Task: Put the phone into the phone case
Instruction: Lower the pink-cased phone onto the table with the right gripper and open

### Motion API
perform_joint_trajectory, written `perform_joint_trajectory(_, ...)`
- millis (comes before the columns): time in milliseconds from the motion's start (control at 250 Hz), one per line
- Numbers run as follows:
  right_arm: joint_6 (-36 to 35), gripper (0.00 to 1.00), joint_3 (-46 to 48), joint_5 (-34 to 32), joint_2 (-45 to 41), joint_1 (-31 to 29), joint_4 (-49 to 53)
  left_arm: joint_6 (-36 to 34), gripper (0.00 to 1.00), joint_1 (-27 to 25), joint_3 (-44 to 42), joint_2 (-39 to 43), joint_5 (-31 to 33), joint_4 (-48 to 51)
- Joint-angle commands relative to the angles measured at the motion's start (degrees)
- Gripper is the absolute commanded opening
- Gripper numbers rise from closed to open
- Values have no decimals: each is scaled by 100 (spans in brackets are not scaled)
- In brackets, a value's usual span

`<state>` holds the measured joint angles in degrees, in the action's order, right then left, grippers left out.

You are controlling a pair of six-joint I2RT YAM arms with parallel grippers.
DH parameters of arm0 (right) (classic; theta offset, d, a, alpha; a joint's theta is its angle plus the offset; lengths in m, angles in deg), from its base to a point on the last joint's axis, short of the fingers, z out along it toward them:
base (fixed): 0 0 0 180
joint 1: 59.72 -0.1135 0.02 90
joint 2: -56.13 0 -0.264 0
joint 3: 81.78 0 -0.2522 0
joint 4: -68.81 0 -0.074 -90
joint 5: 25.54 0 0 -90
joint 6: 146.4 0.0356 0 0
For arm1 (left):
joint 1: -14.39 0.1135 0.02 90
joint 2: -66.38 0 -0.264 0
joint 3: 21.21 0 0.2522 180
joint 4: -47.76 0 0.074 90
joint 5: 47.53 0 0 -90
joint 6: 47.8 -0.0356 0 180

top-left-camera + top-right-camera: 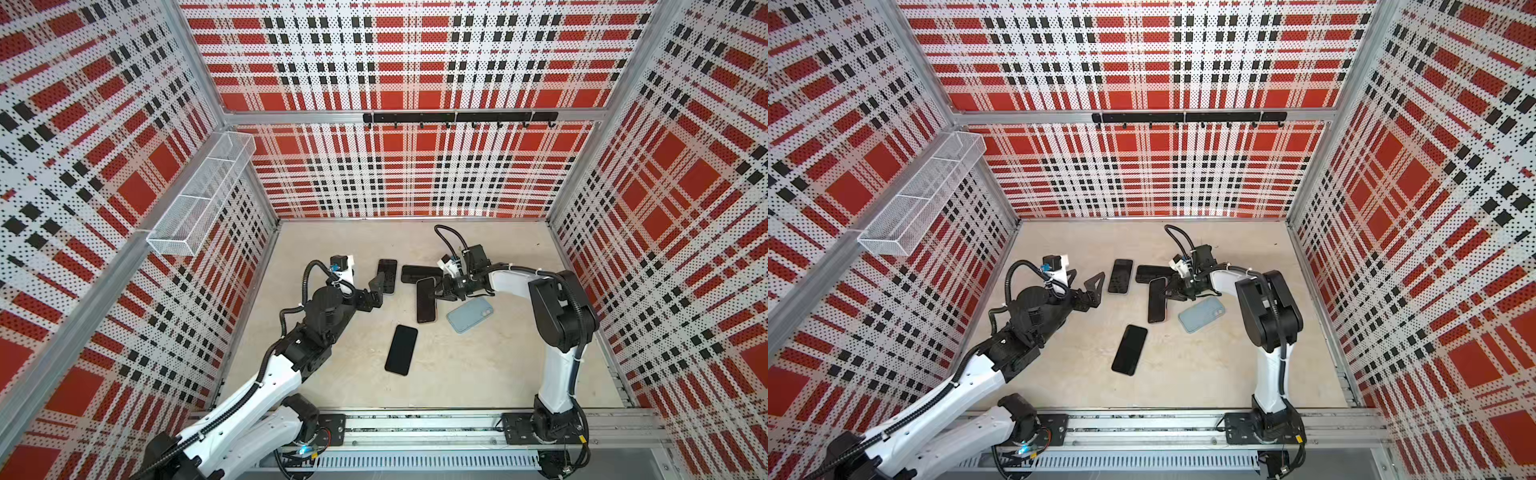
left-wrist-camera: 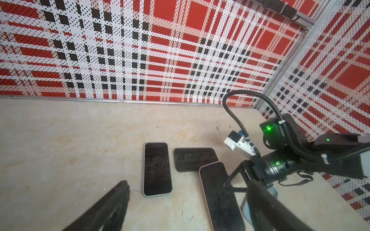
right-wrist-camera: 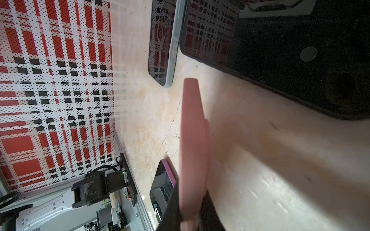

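Right pincer [image 1: 439, 293]: tips hard to make out in both top views against the dark screen. My wrist view shows it clamped narrow on the long edge of the pink-cased phone [image 3: 193, 130], near end blurred. I cannot tell whether that phone rests on the surface [image 1: 478, 374] or is lifted. Just behind lies a black slab [image 1: 419, 273], phone or case unclear, partly covered by the arm. Pale blue case [image 1: 469, 314] sits just beside, back up, top edge behind the arm. Left pincer [image 1: 1083, 281] stands wide, holding nothing, near a grey-rimmed phone [image 1: 387, 275]. Black phone [image 1: 401, 350] lies well apart.
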<state>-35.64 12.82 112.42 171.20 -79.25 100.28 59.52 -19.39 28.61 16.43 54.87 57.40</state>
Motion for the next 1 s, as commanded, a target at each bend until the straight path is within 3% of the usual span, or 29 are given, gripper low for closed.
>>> perform_joint_trajectory(0, -365, 0, -362, 90, 286, 11, 182, 23, 92, 22, 130, 33, -19, 113)
perform_joint_trajectory(616, -370, 9, 155, -529, 519, 11, 117, 46, 93, 93, 147, -76, -47, 133)
perform_joint_trajectory(684, -357, 10, 256, -605, 492, 15, 89, 30, 94, 99, 165, -59, -43, 141)
perform_joint_trajectory(708, -361, 11, 276, -627, 484, 11, 92, 18, 100, 93, 165, -51, -50, 144)
perform_joint_trajectory(844, -353, 13, 395, -846, 438, 10, 69, -87, 100, 82, 166, 52, -38, 144)
perform_joint_trajectory(996, -333, 23, 436, -1197, 397, 18, 96, -81, 99, 97, 114, 204, 81, 143)
